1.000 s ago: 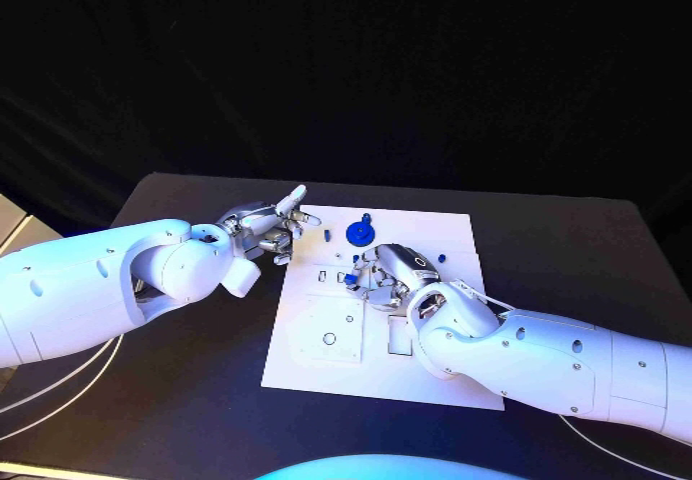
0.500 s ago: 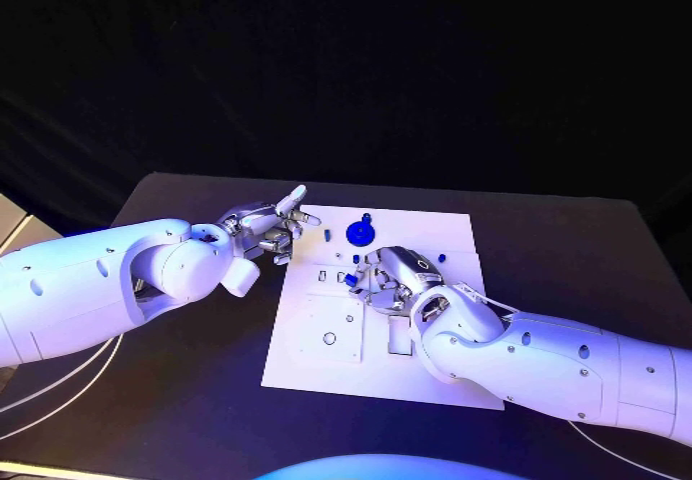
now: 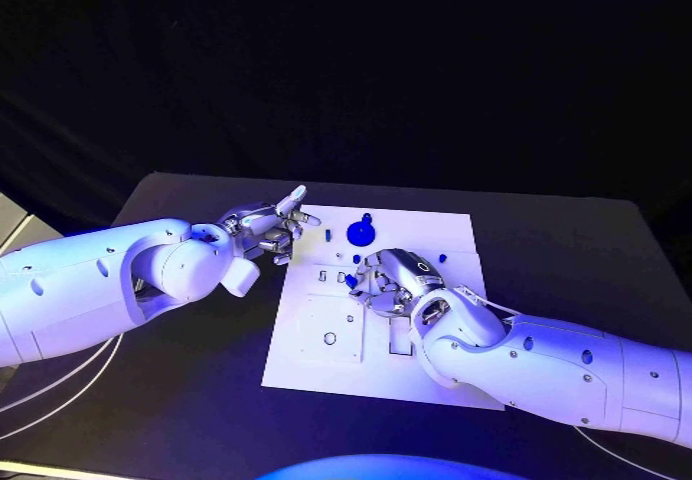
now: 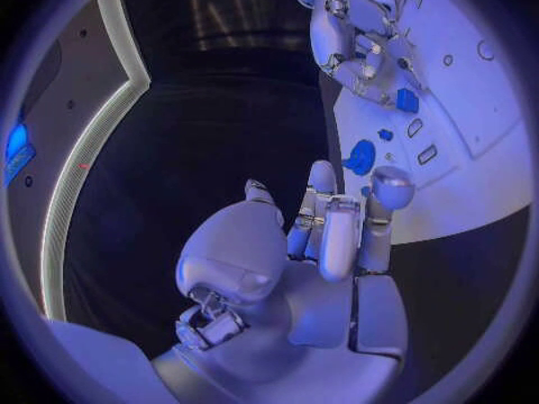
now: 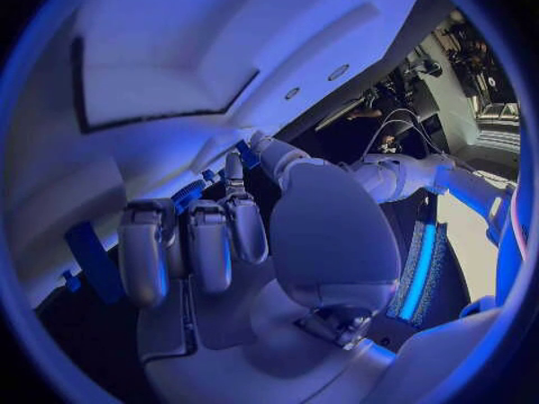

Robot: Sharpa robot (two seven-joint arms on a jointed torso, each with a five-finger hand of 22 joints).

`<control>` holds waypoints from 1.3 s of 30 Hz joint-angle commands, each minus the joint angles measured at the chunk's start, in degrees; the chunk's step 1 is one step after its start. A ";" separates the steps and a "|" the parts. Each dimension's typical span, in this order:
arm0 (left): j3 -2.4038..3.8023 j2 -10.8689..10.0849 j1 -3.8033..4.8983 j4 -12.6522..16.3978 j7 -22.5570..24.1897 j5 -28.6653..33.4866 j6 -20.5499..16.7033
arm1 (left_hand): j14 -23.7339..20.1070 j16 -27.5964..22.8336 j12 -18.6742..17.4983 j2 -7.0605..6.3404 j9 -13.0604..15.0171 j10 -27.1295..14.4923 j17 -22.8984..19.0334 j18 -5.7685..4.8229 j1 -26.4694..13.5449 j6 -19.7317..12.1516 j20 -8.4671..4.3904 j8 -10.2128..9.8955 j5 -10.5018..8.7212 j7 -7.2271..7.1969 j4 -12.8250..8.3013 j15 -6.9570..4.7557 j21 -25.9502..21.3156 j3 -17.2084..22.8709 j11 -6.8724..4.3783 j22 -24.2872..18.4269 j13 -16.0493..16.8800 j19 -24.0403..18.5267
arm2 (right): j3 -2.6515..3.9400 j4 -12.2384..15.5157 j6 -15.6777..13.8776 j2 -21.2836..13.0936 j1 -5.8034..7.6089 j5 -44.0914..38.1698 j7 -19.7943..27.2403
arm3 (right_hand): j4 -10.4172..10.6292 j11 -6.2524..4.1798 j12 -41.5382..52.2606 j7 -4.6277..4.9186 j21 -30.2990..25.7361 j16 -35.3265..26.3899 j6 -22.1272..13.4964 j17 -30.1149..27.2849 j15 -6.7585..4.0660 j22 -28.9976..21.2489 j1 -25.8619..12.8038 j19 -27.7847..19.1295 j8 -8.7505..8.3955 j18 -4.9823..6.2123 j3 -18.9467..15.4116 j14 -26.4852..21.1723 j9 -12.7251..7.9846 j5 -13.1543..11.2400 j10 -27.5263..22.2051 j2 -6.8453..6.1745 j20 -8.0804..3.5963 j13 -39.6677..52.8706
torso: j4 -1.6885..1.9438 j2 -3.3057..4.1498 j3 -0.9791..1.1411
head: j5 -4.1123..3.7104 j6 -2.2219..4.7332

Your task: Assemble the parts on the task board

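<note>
The white task board (image 3: 325,345) lies in the middle of the table. My right hand (image 3: 391,281) is bent down over the board's centre, its fingertips holding a small blue block (image 3: 351,281). The left wrist view shows that block (image 4: 407,101) in the right hand (image 4: 354,40). A round blue part (image 3: 359,233) lies near the board's far edge, with small blue pieces (image 3: 327,236) around it. My left hand (image 3: 268,232) hovers at the board's far left corner, fingers apart and holding nothing. In the right wrist view a blue block (image 5: 90,253) lies beside the fingers (image 5: 207,242).
The board has several empty slots and holes on its near half (image 3: 330,338). Black table (image 3: 577,250) surrounds the board on all sides. My two forearms lie low along the table's left and right sides. Cables trail off the table's near corners.
My right hand has settled very slightly nearer over the board's centre. The left hand and the blue parts on the board have kept their places.
</note>
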 commanded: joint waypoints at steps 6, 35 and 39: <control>0.05 0.10 0.06 0.03 0.19 -0.30 1.02 | 0.09 -0.19 0.35 0.16 0.05 -0.39 3.79 0.51 0.60 -0.41 0.12 0.35 -0.07 0.25 0.08 0.33 -0.01 -0.34 -0.13 0.00 -0.10 -0.16 | 0.01 0.52 0.41 -0.32 -0.14 -1.23 -0.47 | 0.15 0.13 -0.14 -0.02 -0.36 -0.24 -0.31 12.40 0.36 12.74 -0.03 4.86 0.37 -0.40 -0.47 5.25 -0.06 0.11 -0.17 -0.58 0.49 7.81 | 0.02 0.00 -0.01 | -0.03 -0.07; 0.05 0.07 0.06 -0.17 0.06 -0.37 0.98 | 0.05 -0.21 0.39 0.13 0.05 -0.41 3.72 0.52 0.74 -0.44 0.13 0.39 -0.07 0.26 0.10 0.34 -0.02 -0.44 -0.12 -0.03 -0.11 -0.17 | 0.02 2.33 0.74 -1.06 -0.16 -1.36 -0.67 | 0.46 0.09 0.05 -0.10 -0.32 -0.27 -0.10 12.35 0.35 12.77 0.21 4.88 0.59 -0.41 -0.60 5.24 -0.10 0.12 -0.02 -0.11 0.51 7.96 | -0.04 -0.08 -0.01 | -0.07 -0.10; 0.05 0.08 0.06 -0.21 -0.04 -0.38 1.21 | 0.09 -0.18 0.42 0.16 0.05 -0.43 3.78 0.51 0.87 -0.46 0.13 0.42 -0.07 0.27 0.11 0.34 -0.01 -0.49 -0.12 -0.02 -0.13 -0.15 | 0.02 2.49 0.75 -1.11 -0.16 -1.36 -0.71 | 0.46 0.09 0.05 -0.10 -0.32 -0.27 -0.10 12.35 0.35 12.77 0.21 4.88 0.59 -0.41 -0.60 5.24 -0.10 0.12 -0.02 -0.11 0.51 7.96 | -0.04 -0.03 -0.02 | -0.07 -0.03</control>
